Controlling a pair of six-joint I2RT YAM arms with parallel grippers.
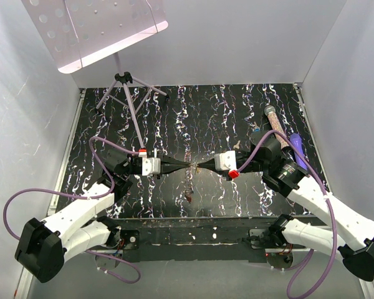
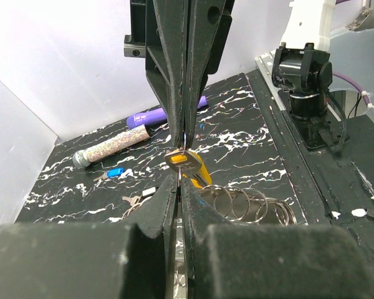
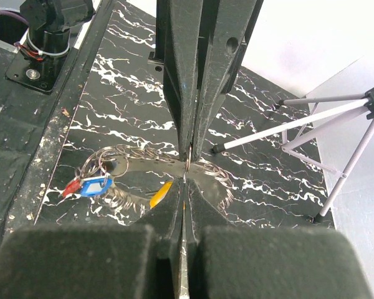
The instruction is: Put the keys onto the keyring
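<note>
Partway, at a guess: the left gripper (image 2: 178,187) and right gripper (image 3: 184,187), jaws pinched nearly shut, meet at a yellow-orange key (image 2: 182,161) over the table's middle, though which grips it cannot be told, with the keyring (image 2: 243,202) beneath and a blue key (image 2: 115,172) and a silver key (image 2: 134,200) loose toward the right edge.

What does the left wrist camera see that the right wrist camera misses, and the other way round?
Only the left wrist view shows the purple marker, the glittery microphone and a loose blue-headed key on the table. Only the right wrist view shows the tripod legs, plus a blue piece and a red piece among the rings. Both show the left gripper and right gripper meeting tip to tip, jaws closed, with the rings and a yellow-orange key close by.
</note>
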